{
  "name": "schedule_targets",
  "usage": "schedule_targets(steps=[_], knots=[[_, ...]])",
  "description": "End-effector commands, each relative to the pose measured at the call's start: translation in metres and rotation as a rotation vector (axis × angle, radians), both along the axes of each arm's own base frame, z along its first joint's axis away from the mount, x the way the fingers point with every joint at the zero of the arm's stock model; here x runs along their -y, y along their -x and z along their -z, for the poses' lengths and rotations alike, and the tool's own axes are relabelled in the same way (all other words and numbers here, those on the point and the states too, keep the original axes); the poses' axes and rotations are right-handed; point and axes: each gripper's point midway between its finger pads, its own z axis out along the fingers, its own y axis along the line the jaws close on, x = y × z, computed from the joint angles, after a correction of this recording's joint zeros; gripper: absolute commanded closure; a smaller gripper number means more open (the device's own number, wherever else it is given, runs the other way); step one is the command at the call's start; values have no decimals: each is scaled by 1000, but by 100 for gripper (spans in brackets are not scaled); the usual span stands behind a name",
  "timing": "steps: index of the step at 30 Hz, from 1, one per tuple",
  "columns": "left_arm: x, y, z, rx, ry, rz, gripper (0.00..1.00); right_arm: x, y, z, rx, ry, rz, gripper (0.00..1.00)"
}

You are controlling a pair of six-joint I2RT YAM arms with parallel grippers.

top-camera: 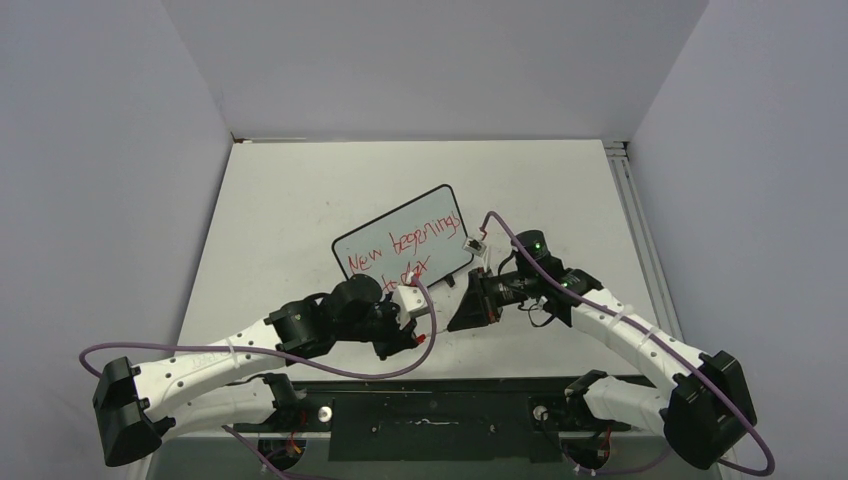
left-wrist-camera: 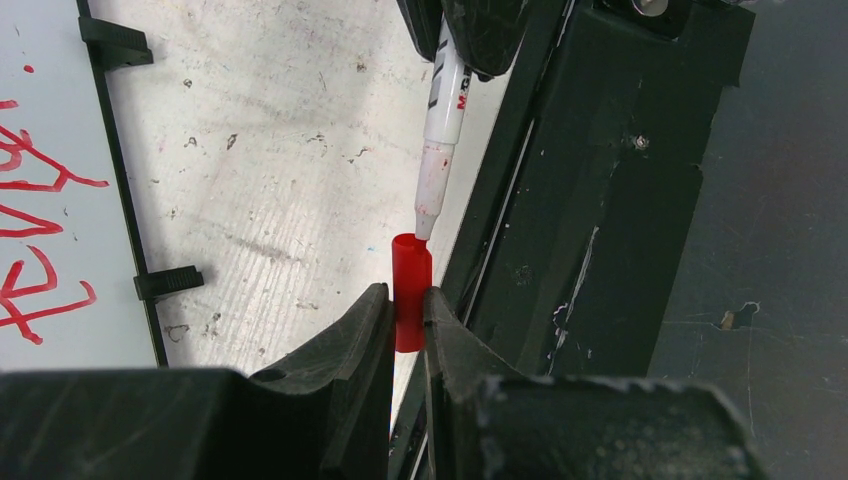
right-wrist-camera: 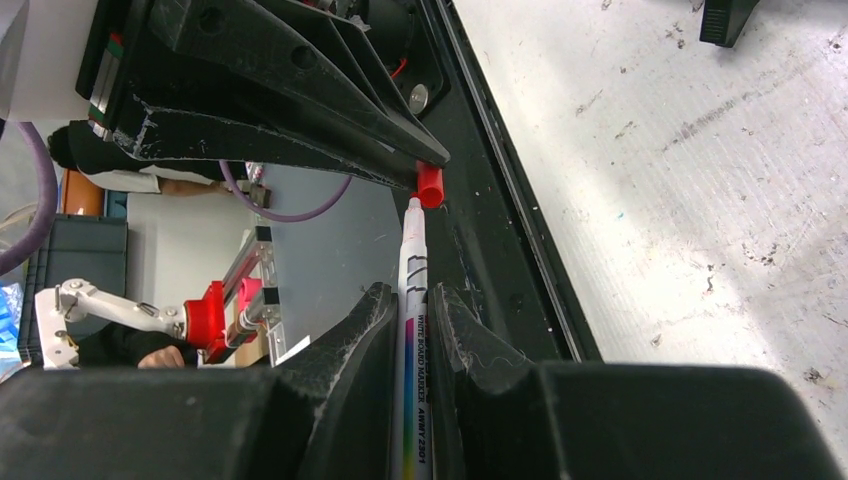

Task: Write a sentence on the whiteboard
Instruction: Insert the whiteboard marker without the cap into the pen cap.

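Closest to the lens, the left gripper (left-wrist-camera: 405,300) fills the bottom of its wrist view, its two black jaws pinched almost fully together on the closed end of a small red cap (left-wrist-camera: 411,285), open mouth pointing up the frame. From the top centre of that view the marker (left-wrist-camera: 443,100) comes down, its red-stained tip just entering the cap's mouth. The right gripper (right-wrist-camera: 408,300), at the bottom centre of its own view, is clamped tight on the marker's white printed barrel, well back from the tip.

Seen from above, both arms meet at lower centre over the near edge of the table (top-camera: 300,200). The whiteboard (top-camera: 452,258) lies at the centre of the frame, tilted, just beyond the two grippers and touching neither. The sentence (top-camera: 425,232) is written on it in two red lines, roughly "New beginnings today".

Handling, as a judgement: the marker looks light, rigid and smooth, so a firm mid-barrel hold suits it, since it could twist or slip when pushed into the cap. The cap is tiny, hollow and thin-walled, best held low as it is, leaving the mouth free. The board looks light and stiff and may slide on its small feet; take it by the black frame, as fresh ink probably smears
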Motion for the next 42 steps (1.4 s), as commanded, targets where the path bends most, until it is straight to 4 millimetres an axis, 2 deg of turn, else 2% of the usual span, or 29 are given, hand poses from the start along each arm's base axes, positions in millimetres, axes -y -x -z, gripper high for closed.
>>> schedule_targets(steps=[1, 9, 16, 30, 42], knots=[[6, -3, -12, 40, 31, 13, 100, -9, -9, -7, 58, -27, -8, 95], [6, -3, -12, 44, 30, 14, 100, -10, -9, -7, 67, -21, -7, 95], [5, -1, -11, 41, 25, 17, 100, -10, -13, -22, 105, -45, 19, 95], [5, 0, -12, 47, 23, 21, 100, -2, -14, -11, 103, 12, 38, 95], [6, 2, -10, 45, 17, 26, 100, -1, -11, -14, 104, 4, 28, 95]])
